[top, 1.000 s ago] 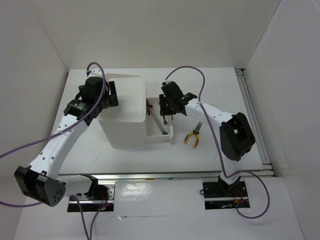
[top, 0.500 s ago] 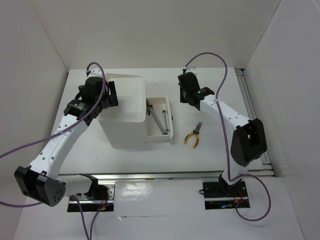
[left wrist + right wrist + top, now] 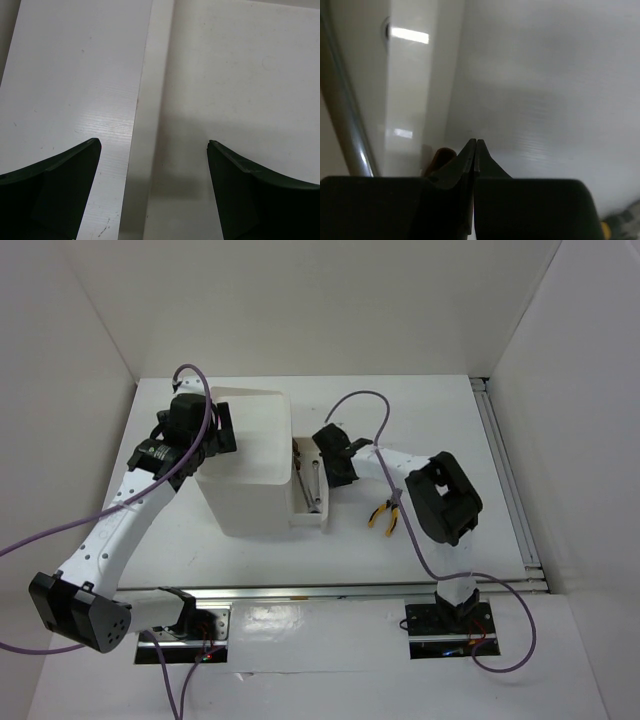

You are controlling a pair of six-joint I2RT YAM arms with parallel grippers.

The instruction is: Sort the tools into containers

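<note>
The white box (image 3: 245,455) stands left of centre, with one drawer (image 3: 322,518) partly out on its right side. A silver wrench (image 3: 311,486) lies in that drawer. My right gripper (image 3: 330,475) is shut and empty, its tips against the drawer's front (image 3: 415,75), right beside a brown knob (image 3: 440,156). The shut tips (image 3: 476,143) show in the right wrist view. Yellow-handled pliers (image 3: 386,511) lie on the table to the right of the drawer. My left gripper (image 3: 212,432) is open and empty at the box's left top edge (image 3: 155,75).
White walls enclose the table on three sides. A metal rail (image 3: 505,480) runs along the table's right edge. The right arm's purple cable (image 3: 360,400) loops above the drawer. A yellow pliers handle (image 3: 606,231) shows at the right wrist view's lower corner.
My right gripper swung away to the back right, then came back down against the drawer's front and is now shut. The drawer has slid partway into the box. The left arm has not moved.
</note>
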